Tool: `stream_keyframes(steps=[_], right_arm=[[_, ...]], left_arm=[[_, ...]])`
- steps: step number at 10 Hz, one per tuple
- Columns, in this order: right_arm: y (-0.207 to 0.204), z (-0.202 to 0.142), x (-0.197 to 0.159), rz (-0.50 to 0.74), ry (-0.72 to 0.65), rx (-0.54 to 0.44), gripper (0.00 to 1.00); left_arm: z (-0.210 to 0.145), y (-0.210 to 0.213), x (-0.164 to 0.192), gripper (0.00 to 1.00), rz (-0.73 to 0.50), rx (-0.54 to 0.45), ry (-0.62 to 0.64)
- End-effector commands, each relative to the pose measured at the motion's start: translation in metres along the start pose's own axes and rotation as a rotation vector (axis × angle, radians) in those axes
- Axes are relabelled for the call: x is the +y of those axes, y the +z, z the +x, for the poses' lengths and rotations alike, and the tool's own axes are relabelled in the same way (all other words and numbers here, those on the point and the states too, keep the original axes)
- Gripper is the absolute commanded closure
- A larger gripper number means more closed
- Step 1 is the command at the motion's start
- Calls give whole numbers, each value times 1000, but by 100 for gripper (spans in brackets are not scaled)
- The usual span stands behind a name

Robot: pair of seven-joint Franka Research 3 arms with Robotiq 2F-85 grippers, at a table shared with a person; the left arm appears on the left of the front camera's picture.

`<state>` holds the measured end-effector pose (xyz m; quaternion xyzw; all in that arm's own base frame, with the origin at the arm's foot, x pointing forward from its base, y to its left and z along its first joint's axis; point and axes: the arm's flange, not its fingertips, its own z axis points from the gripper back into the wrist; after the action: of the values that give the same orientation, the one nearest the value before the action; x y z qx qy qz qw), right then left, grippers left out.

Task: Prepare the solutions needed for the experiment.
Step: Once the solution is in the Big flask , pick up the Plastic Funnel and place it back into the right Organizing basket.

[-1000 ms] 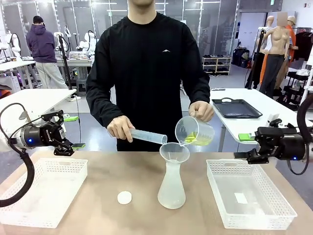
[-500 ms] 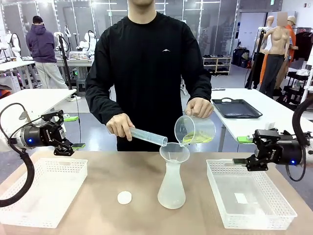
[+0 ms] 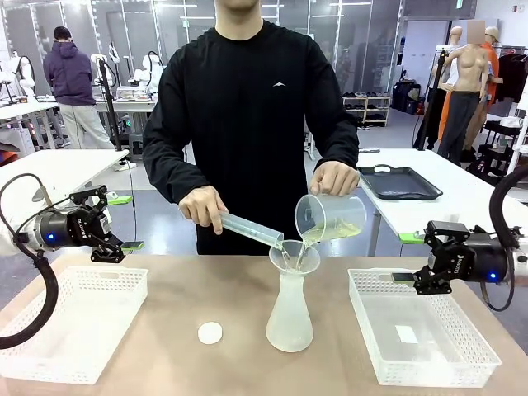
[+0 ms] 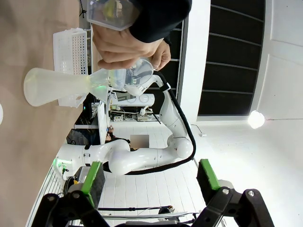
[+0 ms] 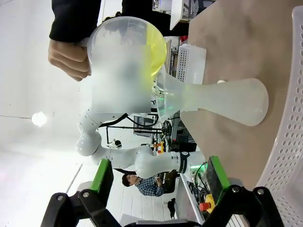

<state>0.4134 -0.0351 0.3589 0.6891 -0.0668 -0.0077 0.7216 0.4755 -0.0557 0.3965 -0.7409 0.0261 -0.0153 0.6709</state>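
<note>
Front view: flask (image 3: 289, 318) stands mid-surface (image 3: 165, 289) with a funnel (image 3: 294, 256) in its neck. Directly above the flask a person's hand (image 3: 334, 177) tilts a clear cup (image 3: 330, 216), pale yellow-green liquid (image 3: 337, 233) pooled at the cup's lower lip over the funnel, and the other hand (image 3: 202, 206) angles a clear tube (image 3: 250, 228) in from the flask's left. Left gripper (image 3: 124, 223) hangs well left of the flask, right gripper (image 3: 406, 257) well right; both jaws spread wide, nothing between them.

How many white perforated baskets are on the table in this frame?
2. The left basket sits at the robot's left end of the table, the right basket at its right end, with the flask between them. None seems hidden.
</note>
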Motion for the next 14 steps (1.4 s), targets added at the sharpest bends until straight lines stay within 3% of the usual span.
stream_keyframes(steps=[1, 14], right_arm=[[0, 0, 1, -5, 3, -3, 0], [0, 0, 1, -5, 3, -3, 0]], left_arm=[[-1, 0, -2, 0, -1, 1, -10], [-1, 0, -2, 0, -1, 1, -10]])
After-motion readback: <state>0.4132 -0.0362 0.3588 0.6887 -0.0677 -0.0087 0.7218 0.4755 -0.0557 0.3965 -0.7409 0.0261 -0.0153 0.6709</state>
